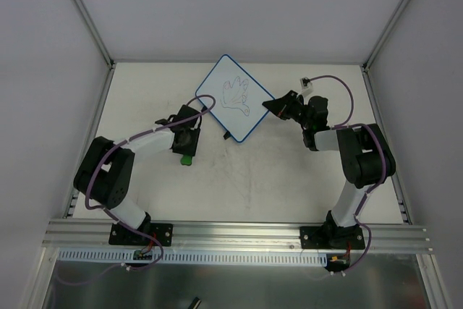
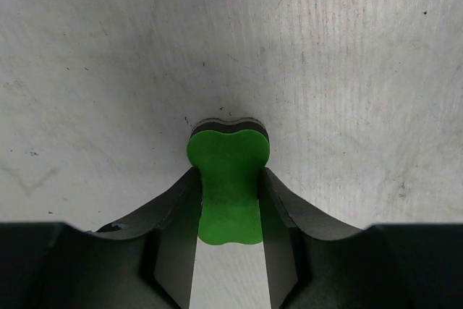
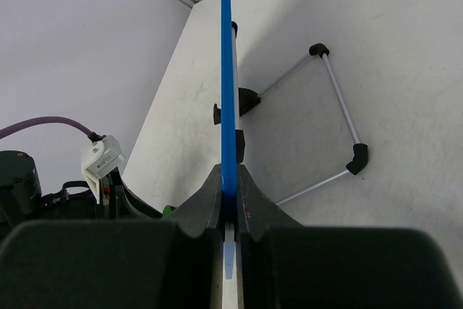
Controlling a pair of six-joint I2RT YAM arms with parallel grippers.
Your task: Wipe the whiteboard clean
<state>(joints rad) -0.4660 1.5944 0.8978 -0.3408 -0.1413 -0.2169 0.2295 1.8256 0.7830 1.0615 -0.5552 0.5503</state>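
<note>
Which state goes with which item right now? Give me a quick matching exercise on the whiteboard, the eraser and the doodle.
Items:
1. whiteboard
2. eraser
3. doodle

States:
A. green, pinched between the left jaws on the table
B. thin lines drawn on the white face
C. blue rim clamped by the right jaws

Pairs: 1-C, 2-A, 3-B
</note>
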